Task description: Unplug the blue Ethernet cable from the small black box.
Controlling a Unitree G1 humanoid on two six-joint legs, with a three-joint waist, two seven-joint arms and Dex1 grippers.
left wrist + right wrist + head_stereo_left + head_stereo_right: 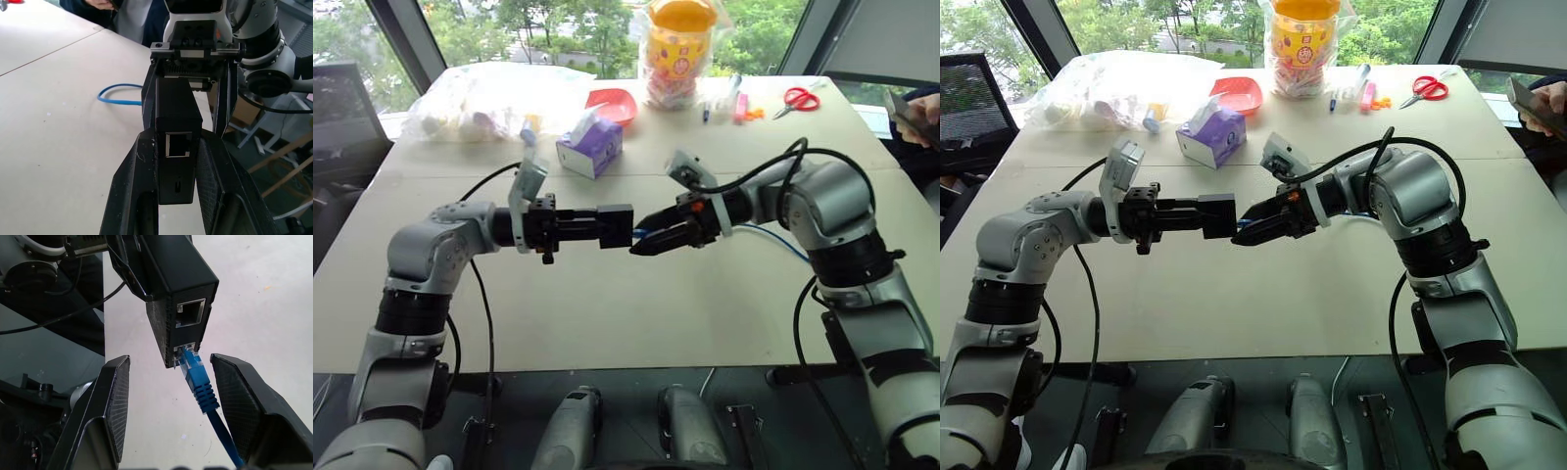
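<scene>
A: While the two arms meet over the middle of the table [607, 323], what do the head views show?

B: The left gripper [607, 227] points right and is clamped on the box [616, 225], holding it up in the air. The right gripper [651, 242] points left, just beside the box. A bit of the blue cable [783, 243] runs off to the right, past the right arm.

A: And far off on the table?

B: A purple tissue box [591, 147], a red bowl [612, 103], a yellow jar [677, 49], red scissors [800, 98] and a clear bag [489, 98] on the far left. A person's hand [925, 108] with a phone is at the far right.

A: What about the left wrist view?

B: The two left fingers [132, 191] squeeze the box [176, 132] from both sides. One port on the box faces the camera. The right gripper is just behind it, and a loop of cable [117, 95] lies on the table.

A: And the right wrist view?

B: The cable's plug [188, 361] is still in the lower port of the box [171, 284]. The upper port has nothing in it. The right fingers [115, 401] stand apart, one on each side of the blue cable [203, 394], and do not touch it.
</scene>
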